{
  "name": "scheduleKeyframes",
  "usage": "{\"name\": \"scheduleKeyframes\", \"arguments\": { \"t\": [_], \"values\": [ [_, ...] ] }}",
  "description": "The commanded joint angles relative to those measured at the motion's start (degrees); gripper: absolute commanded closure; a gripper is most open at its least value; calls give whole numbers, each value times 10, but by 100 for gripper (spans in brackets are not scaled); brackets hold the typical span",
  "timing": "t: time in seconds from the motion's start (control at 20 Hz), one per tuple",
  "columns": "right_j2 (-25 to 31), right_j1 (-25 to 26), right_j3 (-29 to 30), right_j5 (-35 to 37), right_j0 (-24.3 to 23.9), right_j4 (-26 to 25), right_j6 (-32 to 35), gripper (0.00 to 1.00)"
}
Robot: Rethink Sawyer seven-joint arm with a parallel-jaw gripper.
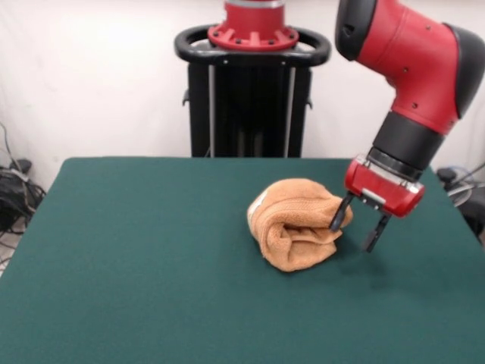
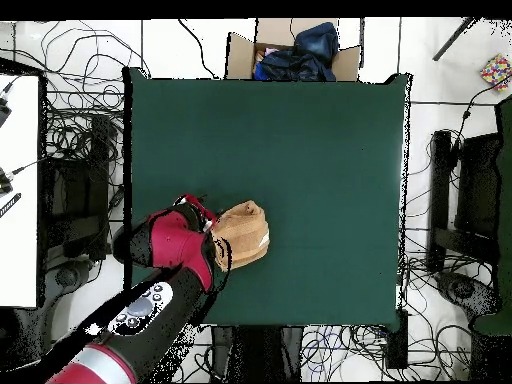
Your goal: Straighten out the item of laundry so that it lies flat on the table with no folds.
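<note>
The orange-tan towel (image 1: 297,223) lies bunched and rolled into a lump on the dark green table (image 1: 136,265), right of centre in the front view. In the overhead view the towel (image 2: 243,233) sits left of centre, near the robot's side of the table (image 2: 320,150). My gripper (image 1: 358,230) is open at the towel's right edge. One black finger (image 1: 339,214) hovers by the towel's side and the other hangs free over the table. In the overhead view the arm hides only part of the gripper. A small white label shows.
The robot's black pedestal (image 1: 252,98) stands behind the table's far edge. A cardboard box with dark cloth (image 2: 295,52) sits on the floor beyond the table. Cables (image 2: 70,120) and stands surround the table.
</note>
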Motion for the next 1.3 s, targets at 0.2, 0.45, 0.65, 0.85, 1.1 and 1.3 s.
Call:
{"name": "scheduleKeyframes", "arguments": {
  "t": [0.2,0.45,0.65,0.85,1.1,1.3],
  "values": [
    [39,26,-39,29,-20,-43,36,0],
    [51,32,-46,35,-36,-56,33,0],
    [57,25,-41,59,-44,-74,25,0],
    [65,16,-40,78,-56,-87,19,0],
    [95,-2,-32,103,-82,-102,14,0],
    [113,-12,-31,118,-98,-114,10,0]
  ]
}}
